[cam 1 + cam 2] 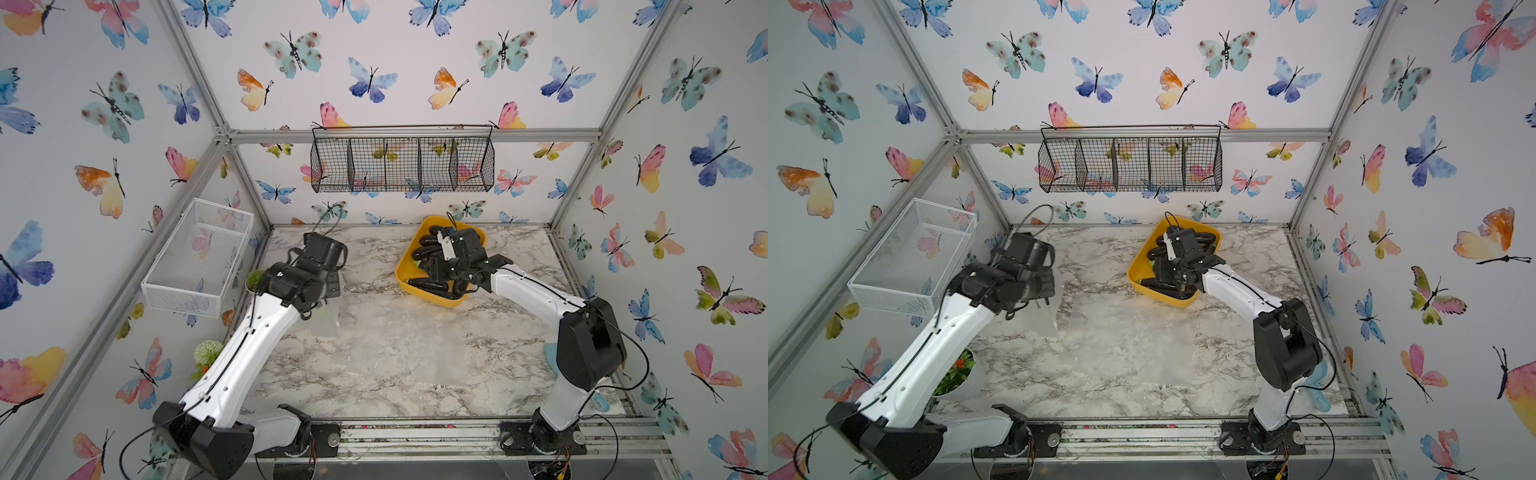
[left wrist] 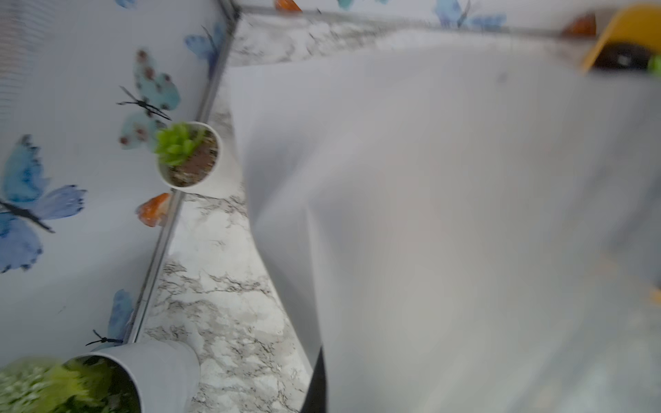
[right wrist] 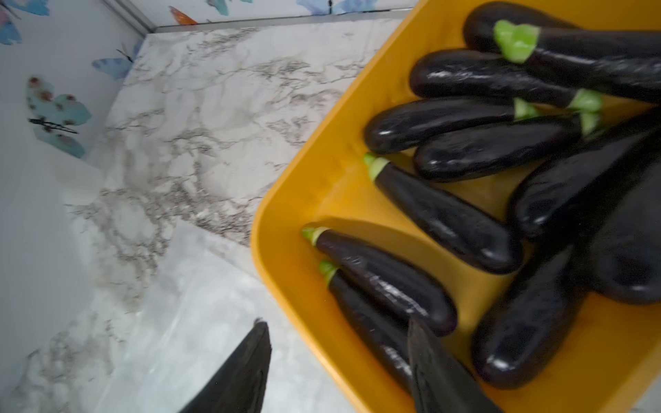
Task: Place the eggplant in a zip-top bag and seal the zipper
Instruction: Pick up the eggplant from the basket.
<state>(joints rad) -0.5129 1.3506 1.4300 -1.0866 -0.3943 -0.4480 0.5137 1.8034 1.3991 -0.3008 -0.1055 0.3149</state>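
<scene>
On the left claw's outer side we see the white mesh basket (image 1: 183,297) on the wall. Closer to that side, a small potted plant (image 2: 189,153) stands at the wall's foot. The left claw (image 1: 330,291) is pressed together, pinching an edge of the zip-top bag (image 1: 386,345). In its wrist view the clear film hangs right in front of the lens, with one dark finger (image 2: 316,382) at its edge. From the pinched edge the bag hangs free, and a separate clear sheet lies flat on the marble tabletop (image 1: 374,249), spreading out toward the right claw.

Past the sheet sits the yellow tray (image 3: 286,200), directly beneath the right claw, and the eggplants (image 3: 447,218) all lie inside it. The right claw (image 3: 338,332) is spread and holds nothing. One finger (image 3: 246,361) hangs outside the tray's rim, above a corner of the sheet. The other (image 3: 436,372) hangs inside the rim, over the two eggplants nearest that rim. We cannot tell whether that finger touches them.
</scene>
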